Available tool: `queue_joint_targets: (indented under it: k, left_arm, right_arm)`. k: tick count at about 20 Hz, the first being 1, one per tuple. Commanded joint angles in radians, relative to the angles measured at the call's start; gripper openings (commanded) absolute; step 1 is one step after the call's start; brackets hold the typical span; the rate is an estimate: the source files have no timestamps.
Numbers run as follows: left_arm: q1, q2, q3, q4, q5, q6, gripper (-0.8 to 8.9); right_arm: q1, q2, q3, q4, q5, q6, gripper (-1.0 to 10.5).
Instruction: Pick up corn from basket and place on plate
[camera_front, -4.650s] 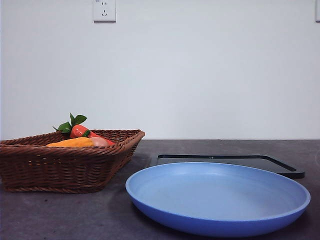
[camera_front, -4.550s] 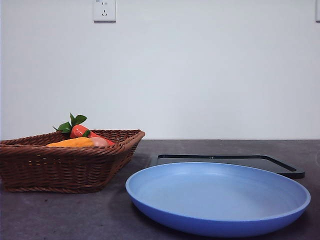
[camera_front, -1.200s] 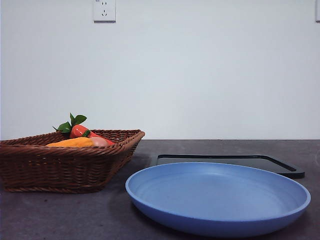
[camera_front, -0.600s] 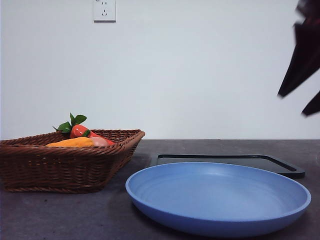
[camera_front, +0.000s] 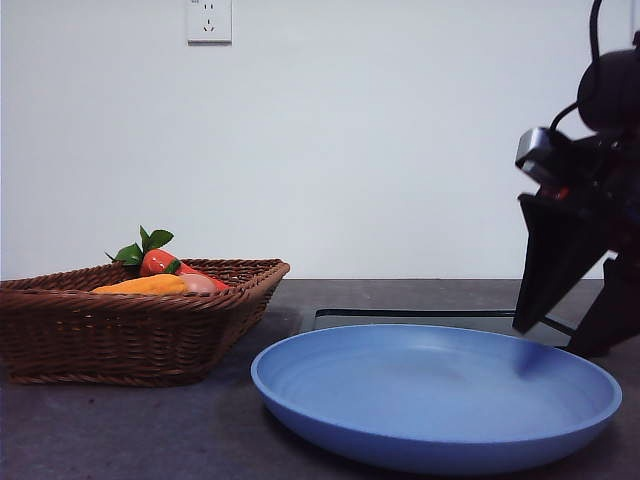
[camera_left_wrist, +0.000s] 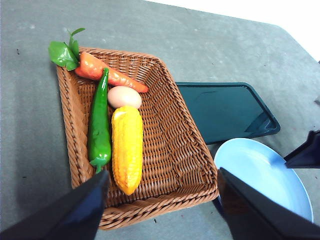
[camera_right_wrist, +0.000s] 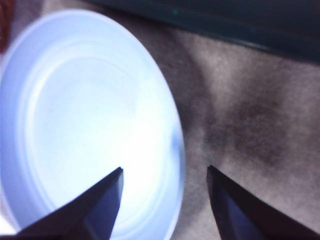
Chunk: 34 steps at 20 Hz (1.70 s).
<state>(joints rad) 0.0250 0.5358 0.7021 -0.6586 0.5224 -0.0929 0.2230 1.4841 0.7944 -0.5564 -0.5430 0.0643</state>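
The corn (camera_left_wrist: 126, 147), a glossy yellow cob, lies lengthwise in the brown wicker basket (camera_left_wrist: 195, 182) between a green pepper and the basket's bare floor. In the front view only the corn's top (camera_front: 145, 285) shows over the basket wall (camera_front: 120, 335). My left gripper (camera_left_wrist: 162, 175) hangs open high above the basket's near edge, holding nothing. The blue plate (camera_front: 430, 400) sits right of the basket and is empty. My right gripper (camera_front: 550, 335) is open low over the plate's right side. In the right wrist view the plate's rim (camera_right_wrist: 175, 145) runs between the right gripper's (camera_right_wrist: 164, 169) jaws.
A green pepper (camera_left_wrist: 99, 125), a red vegetable with green leaves (camera_left_wrist: 100, 72) and a pinkish rounded item (camera_left_wrist: 124, 96) share the basket. A flat black tray (camera_left_wrist: 225, 110) lies behind the plate (camera_left_wrist: 260, 172), seen also as the tray (camera_front: 420, 318) in front.
My right arm has come down from the upper right corner to just above the plate's right side. The basket, its contents and the plate have not moved.
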Motion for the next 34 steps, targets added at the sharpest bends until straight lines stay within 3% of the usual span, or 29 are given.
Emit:
queue_joint_targets:
  k: [1,5,8,11,17,25,29,34]
  left_arm:
    - [0.001,0.003,0.017,0.007,0.002,-0.002,3.55]
    - [0.001,0.004,0.017,0.007,0.002,-0.002,3.55]
    - [0.001,0.005,0.017,0.007,0.002,-0.002,3.55]
    - [0.001,0.006,0.017,0.007,0.002,-0.002,3.55]
    - [-0.002,0.011,0.017,0.007,0.002,-0.001,3.51]
    - [-0.065,0.121,0.066,0.016,-0.009,-0.001,3.51]
    - [-0.120,0.212,0.101,0.058,-0.042,0.002,3.51]
    - [-0.250,0.449,0.160,0.108,-0.201,0.015,3.51]
  right_arm:
    - [0.016,0.045,0.019,0.011,0.010,-0.005,2.3]
    - [0.037,0.080,0.019,0.013,0.028,-0.009,1.4]
    - [0.037,0.085,0.019,0.014,0.056,-0.012,0.0]
    - [0.036,0.085,0.019,0.006,0.105,-0.012,0.0]
    - [0.034,0.047,0.019,-0.019,0.102,-0.012,0.0]
    - [0.010,-0.177,0.026,-0.108,0.105,0.000,0.0]
    - [-0.011,-0.292,0.028,-0.163,0.103,0.002,0.0]
    - [-0.040,-0.465,0.032,-0.237,0.103,0.009,0.0]
